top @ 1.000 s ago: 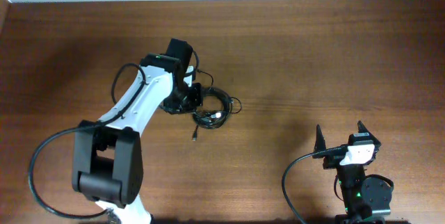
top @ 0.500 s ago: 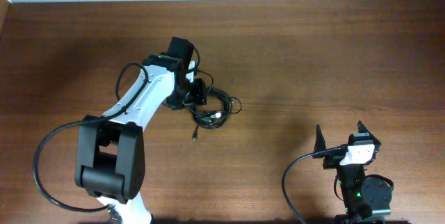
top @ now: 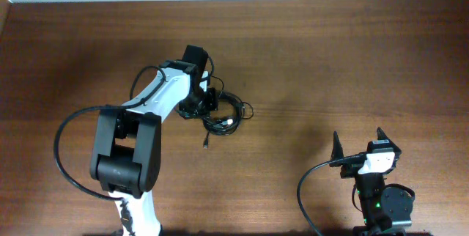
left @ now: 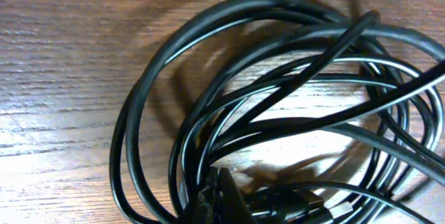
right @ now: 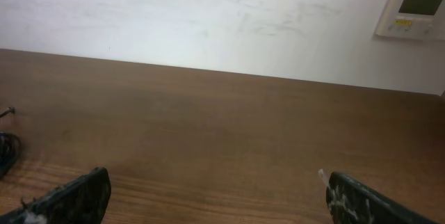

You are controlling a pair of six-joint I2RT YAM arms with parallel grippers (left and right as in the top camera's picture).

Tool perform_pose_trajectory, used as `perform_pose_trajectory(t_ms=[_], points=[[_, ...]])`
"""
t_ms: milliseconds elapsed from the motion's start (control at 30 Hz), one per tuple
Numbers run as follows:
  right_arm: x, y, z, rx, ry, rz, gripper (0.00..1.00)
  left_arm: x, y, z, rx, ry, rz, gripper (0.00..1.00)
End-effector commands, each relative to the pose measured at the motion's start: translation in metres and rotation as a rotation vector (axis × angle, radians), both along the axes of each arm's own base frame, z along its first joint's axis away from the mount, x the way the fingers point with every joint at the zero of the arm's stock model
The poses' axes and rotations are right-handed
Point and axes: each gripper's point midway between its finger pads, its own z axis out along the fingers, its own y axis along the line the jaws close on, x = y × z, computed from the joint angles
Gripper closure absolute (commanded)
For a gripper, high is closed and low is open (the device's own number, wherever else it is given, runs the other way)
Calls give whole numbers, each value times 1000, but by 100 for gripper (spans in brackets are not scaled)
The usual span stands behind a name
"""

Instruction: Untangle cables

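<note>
Overhead: cables lie in one tangled black coil on the counter, left of centre. One strand trails off the coil toward the near edge and ends in a small plug. A silvery plug end sits inside the coil.

Left wrist view: cables fill the frame, many loops crossing over each other and lying flat on the wood grain.

Left gripper is down at the coil's left edge, mostly hidden under its own wrist from above. In the wrist view only a dark tip shows at bottom centre, so the fingers read as clenched together, with strands bunching right at it. Can't tell if a strand is actually pinched.

Right gripper is at the near right of the counter, well apart from the cables, with its jaws spread wide and nothing between them. In the right wrist view its fingers sit at the two bottom corners over bare wood. A bit of the cables shows at the far left edge. White wall behind, with a small wall panel upper right.
</note>
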Motion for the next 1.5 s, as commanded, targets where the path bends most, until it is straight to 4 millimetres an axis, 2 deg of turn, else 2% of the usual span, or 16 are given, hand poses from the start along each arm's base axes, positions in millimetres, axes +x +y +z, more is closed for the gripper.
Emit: perform_pose_trajectory(t_ms=[0,167,233,300,367,400,567,633,733,833,900,1033,1133,1233,1333,1467], points=[[0,0,-4,-3,6,1,1,14,-6,28,-44,-61,2,100],[0,0,-3,-3,6,1,1,25,-8,56,-59,-155,-52,100],[0,0,-3,-3,6,1,1,20,-6,53,-47,-147,-97,81],[0,0,-4,-3,6,1,2,15,11,44,48,-134,-97,67],[0,0,-3,-3,6,1,2,9,21,36,98,-116,-93,42],[0,0,-3,-2,4,3,1,6,22,34,102,-108,-94,36],[-1,12,-1,4,-6,74,2,4,25,31,118,-95,-59,48],[-4,30,1,16,-11,177,2,-1,26,24,118,-78,-26,49],[-20,72,8,121,-9,436,2,-2,25,15,111,-89,-23,50],[-23,78,5,231,38,465,2,-1,25,15,106,-94,-18,56],[-25,78,22,336,39,461,1,0,24,15,104,-94,-4,57],[-35,70,78,349,3,418,1,0,24,15,102,-96,-4,58],[-41,60,132,338,80,342,1,0,22,15,92,-94,-5,58],[-38,60,166,301,232,323,1,1,20,16,77,-97,-6,58],[-22,61,173,288,439,301,1,1,19,16,77,-97,-6,60],[10,73,165,332,609,342,2,1,19,16,76,-100,-5,60]])
